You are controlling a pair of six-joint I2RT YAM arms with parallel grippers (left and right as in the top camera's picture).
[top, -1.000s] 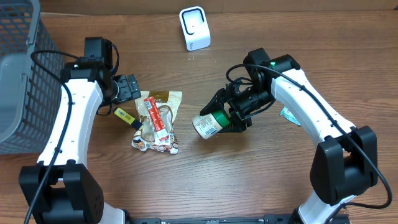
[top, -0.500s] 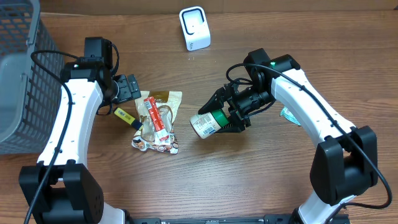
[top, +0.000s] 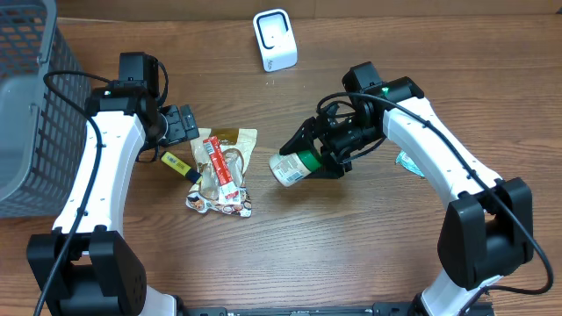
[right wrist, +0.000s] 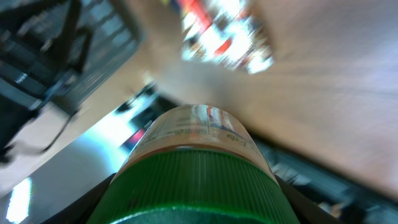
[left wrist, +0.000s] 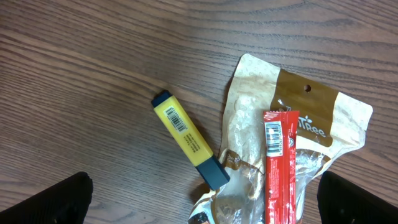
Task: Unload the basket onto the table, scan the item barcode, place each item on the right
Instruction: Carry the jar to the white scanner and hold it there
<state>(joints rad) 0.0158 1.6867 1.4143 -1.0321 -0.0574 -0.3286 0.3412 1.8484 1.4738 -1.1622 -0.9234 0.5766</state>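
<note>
My right gripper (top: 314,158) is shut on the green lid of a small jar (top: 290,167) with a pale label, and holds it off the table, base pointing left. In the right wrist view the ribbed lid fills the bottom, with the jar (right wrist: 193,143) between the dark fingers (right wrist: 93,208); no barcode can be made out. The white scanner (top: 275,39) stands at the back of the table, apart from the jar. My left gripper (top: 183,123) hangs open over a yellow highlighter (left wrist: 189,139) and a brown snack pouch (left wrist: 298,124), holding nothing.
A red snack bar (left wrist: 280,168) lies across the pouch. A grey wire basket (top: 26,114) takes up the far left. A small teal wrapper (top: 408,163) lies beside the right arm. Bare wood shows between the jar and the scanner.
The right gripper has shifted slightly up and left with the jar and turned it, so less of the label faces the overhead camera. The left arm has not moved.
</note>
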